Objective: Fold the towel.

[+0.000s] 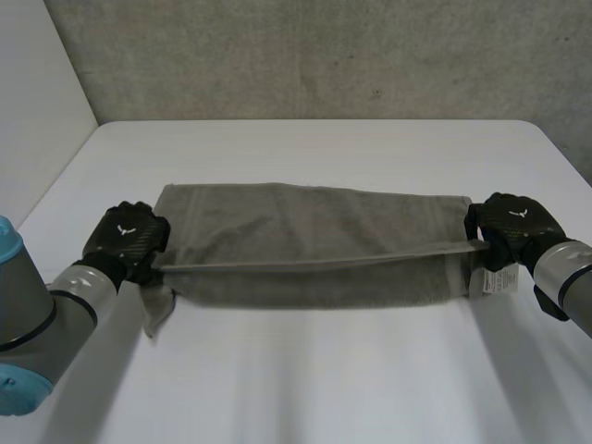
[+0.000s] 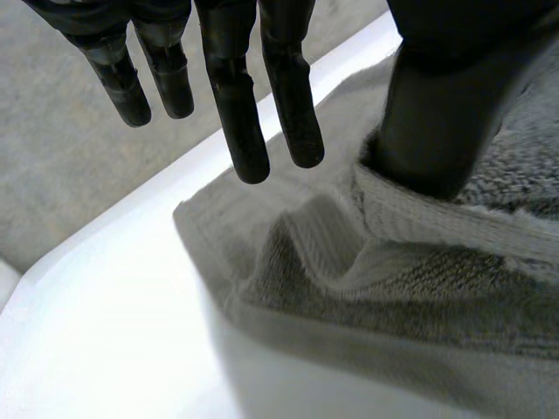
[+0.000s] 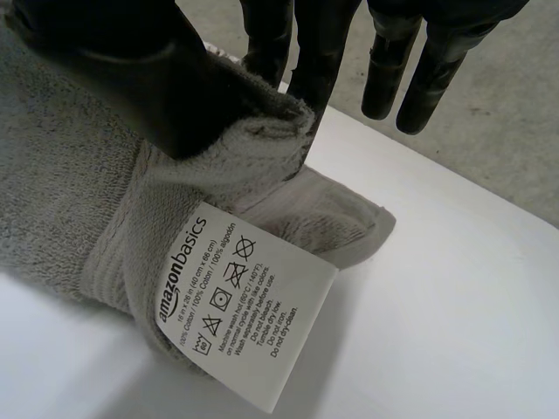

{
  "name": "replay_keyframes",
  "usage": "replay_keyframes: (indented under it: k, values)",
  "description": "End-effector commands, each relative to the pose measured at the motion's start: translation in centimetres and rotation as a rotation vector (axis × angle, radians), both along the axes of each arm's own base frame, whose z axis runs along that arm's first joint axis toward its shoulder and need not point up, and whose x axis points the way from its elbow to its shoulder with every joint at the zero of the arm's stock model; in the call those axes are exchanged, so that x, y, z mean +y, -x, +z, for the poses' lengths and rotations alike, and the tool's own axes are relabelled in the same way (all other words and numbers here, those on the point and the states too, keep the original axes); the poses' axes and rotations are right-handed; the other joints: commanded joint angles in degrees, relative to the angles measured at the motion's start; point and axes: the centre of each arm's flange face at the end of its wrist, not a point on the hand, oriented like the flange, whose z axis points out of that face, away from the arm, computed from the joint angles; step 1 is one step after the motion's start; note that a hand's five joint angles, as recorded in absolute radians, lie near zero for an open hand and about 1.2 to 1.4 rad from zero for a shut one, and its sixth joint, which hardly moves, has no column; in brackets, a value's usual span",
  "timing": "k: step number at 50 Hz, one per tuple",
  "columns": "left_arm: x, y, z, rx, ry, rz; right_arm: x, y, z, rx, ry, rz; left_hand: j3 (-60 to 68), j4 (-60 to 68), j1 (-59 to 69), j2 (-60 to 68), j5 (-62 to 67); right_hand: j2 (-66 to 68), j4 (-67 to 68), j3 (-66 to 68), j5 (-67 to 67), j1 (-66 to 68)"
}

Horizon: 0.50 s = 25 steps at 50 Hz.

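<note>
Left hand [image 1: 128, 239] clamped on left end of towel [image 1: 305, 227], thumb on hem. Towel lies across middle of table [image 1: 324, 379], near edge lifted and taut between hands, likely to carry fold over evenly. Right hand [image 1: 511, 227] pinches right end just above care label [image 3: 240, 310].

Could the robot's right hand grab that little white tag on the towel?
Probably not yet: the tag hangs bare just below the right hand, but its fingers are pinching the towel at its end.

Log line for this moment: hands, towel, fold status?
left hand: pinches left end of towel | right hand: pinches right end beside label | towel: one long edge raised taut between hands | fold: not yet laid flat
</note>
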Motion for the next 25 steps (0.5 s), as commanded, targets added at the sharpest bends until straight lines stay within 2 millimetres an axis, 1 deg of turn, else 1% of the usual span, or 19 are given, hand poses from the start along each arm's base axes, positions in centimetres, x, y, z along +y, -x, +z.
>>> replay_keyframes:
  k: [1, 2, 4, 5, 6, 7, 9, 10, 12, 13, 15, 17, 18, 19, 20, 21, 23, 24, 25]
  values:
    - [0.3, -0.6, -0.2, -0.019, -0.011, 0.061, 0.2, 0.4, 0.8, 0.006, 0.021, -0.009, -3.3, -3.8, -1.9, -2.9, -1.4, 4.4, -4.4, -3.0, 3.4, 4.3]
    - [0.3, -0.7, -0.1, -0.020, -0.011, 0.064, 0.2, 0.5, 0.8, 0.006, 0.021, -0.009, -3.3, -3.8, -1.9, -2.9, -1.4, 4.4, -4.4, -3.0, 3.4, 4.3]
    - [0.5, -0.7, -0.1, -0.020, -0.011, 0.064, 0.3, 0.6, 2.0, 0.004, 0.059, -0.015, -3.3, -3.8, -1.9, -2.9, -1.4, 4.4, -4.4, -3.0, 3.4, 4.3]
    - [0.5, -0.7, -0.1, -0.020, -0.011, 0.064, 0.3, 0.6, 2.0, 0.004, 0.059, -0.015, -3.3, -3.8, -1.9, -2.9, -1.4, 4.4, -4.4, -3.0, 3.4, 4.3]
    - [0.6, -0.6, 0.2, -0.019, -0.005, 0.061, 0.6, 0.6, 2.8, 0.002, 0.075, -0.016, -3.3, -3.8, -1.7, -2.7, -1.2, 4.4, -4.4, -3.0, 3.4, 4.3]
    - [0.8, -0.6, 0.4, -0.017, 0.001, 0.057, 0.6, 0.6, 2.8, 0.002, 0.075, -0.016, -3.3, -3.8, -1.6, -2.6, -1.1, 4.4, -4.4, -3.0, 3.4, 4.3]
    - [1.1, -0.4, 0.7, -0.015, 0.008, 0.049, 1.3, 0.7, 4.5, -0.004, 0.122, -0.013, -3.3, -3.8, -1.4, -2.4, -0.9, 4.4, -4.4, -3.0, 3.4, 4.3]
    - [1.5, -0.1, 0.8, -0.015, 0.010, 0.038, 1.3, 0.7, 4.5, -0.004, 0.122, -0.013, -3.3, -3.8, -1.4, -2.4, -0.9, 4.4, -4.4, -3.0, 3.4, 4.3]
    - [1.8, 0.1, 0.9, -0.014, 0.013, 0.026, 1.7, 0.8, 6.6, -0.018, 0.182, -0.008, -3.3, -3.8, -1.2, -2.2, -0.7, 4.4, -4.4, -3.0, 3.4, 4.3]
    - [1.8, 0.1, 0.9, -0.014, 0.013, 0.026, 1.7, 0.8, 6.6, -0.018, 0.182, -0.008, -3.3, -3.8, -1.2, -2.2, -0.7, 4.4, -4.4, -3.0, 3.4, 4.3]
    - [2.5, 0.6, 1.5, -0.010, 0.030, 0.008, 2.0, 1.9, 8.1, -0.024, 0.216, -0.018, -3.3, -3.8, -0.9, -1.9, -0.4, 4.4, -4.4, -3.0, 3.4, 4.3]
    - [2.8, 0.7, 1.7, -0.009, 0.036, 0.002, 2.2, 2.1, 8.2, -0.028, 0.210, -0.011, -3.3, -3.8, -0.6, -1.6, -0.1, 4.4, -4.4, -3.0, 3.4, 4.3]
    - [3.0, 0.8, 1.7, -0.009, 0.033, -0.003, 2.5, 2.1, 7.8, -0.035, 0.180, 0.003, -3.3, -3.8, 0.1, -0.9, 0.6, 4.4, -4.4, -3.0, 3.4, 4.3]
    - [3.0, 0.8, 1.7, -0.009, 0.033, -0.003, 2.5, 2.1, 7.8, -0.035, 0.180, 0.003, -3.3, -3.8, 0.1, -0.9, 0.6, 4.4, -4.4, -3.0, 3.4, 4.3]
    - [3.1, 0.8, 1.5, -0.011, 0.025, -0.006, 2.9, 2.0, 7.3, -0.042, 0.154, 0.021, -3.3, -3.8, 1.9, 1.0, 2.4, 4.4, -4.4, -3.0, 3.4, 4.3]
    - [3.3, 0.9, 1.2, -0.012, 0.016, -0.012, 2.9, 2.0, 7.3, -0.042, 0.154, 0.021, -3.3, -3.8, 5.1, 4.1, 5.6, 4.4, -4.4, -3.0, 3.4, 4.3]
    - [3.4, 1.1, 1.1, -0.014, 0.009, -0.018, 3.4, 1.8, 6.3, -0.045, 0.118, 0.037, -3.3, -3.8, 7.6, 6.7, 8.2, 4.4, -4.4, -3.0, 3.4, 4.3]
    - [3.6, 1.2, 0.6, -0.018, -0.009, -0.025, 3.4, 1.8, 6.3, -0.045, 0.118, 0.037, -3.3, -3.8, 13.2, 12.2, 13.7, 4.4, -4.4, -3.0, 3.4, 4.3]
    - [3.6, 1.2, 0.6, -0.018, -0.009, -0.025, 3.5, 1.8, 5.8, -0.038, 0.106, 0.041, -3.3, -3.8, 13.2, 12.2, 13.7, 4.4, -4.4, -3.0, 3.4, 4.3]
